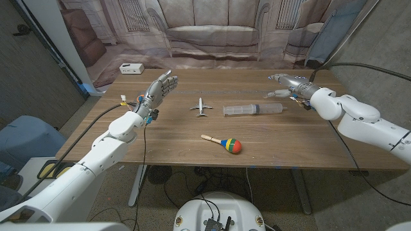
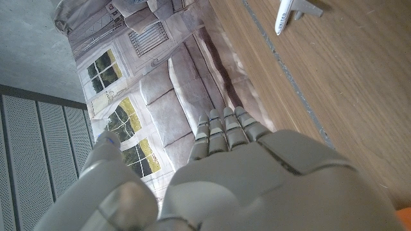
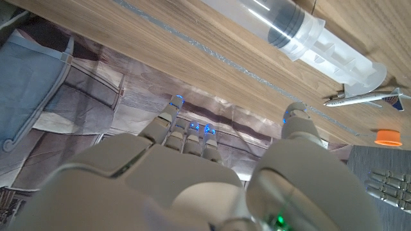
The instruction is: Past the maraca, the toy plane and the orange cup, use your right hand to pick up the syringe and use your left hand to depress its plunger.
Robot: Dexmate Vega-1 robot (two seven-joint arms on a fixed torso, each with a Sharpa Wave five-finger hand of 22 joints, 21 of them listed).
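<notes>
Maraca [image 1: 225,144] lies nearest the camera, near-centre of the wooden table [image 1: 308,144]: pale wood handle, round head banded red, yellow, blue, green. Beyond it the toy plane [image 1: 202,107], small, white, hard plastic. Just right of the plane lies the syringe [image 1: 253,110], on its side, clear plastic barrel w/ dark stopper, plunger end pointing left toward the plane. The right hand hovers just beyond the nozzle end, fingers loosely spread, holding nothing, no contact seen. Left hand [image 1: 158,90] is raised at the far left, well apart from the syringe, fingers extended together, nothing held. Orange cup [image 3: 387,136] shows as a small orange shape in the right wrist view, beside the plane. Risks, as judged: barrel is smooth and round, so a one-sided touch could roll it toward the plane; a grasp on the plunger rather than the barrel would leave the left hand nothing to press; plane sits close, so an approach from that end may knock it.
</notes>
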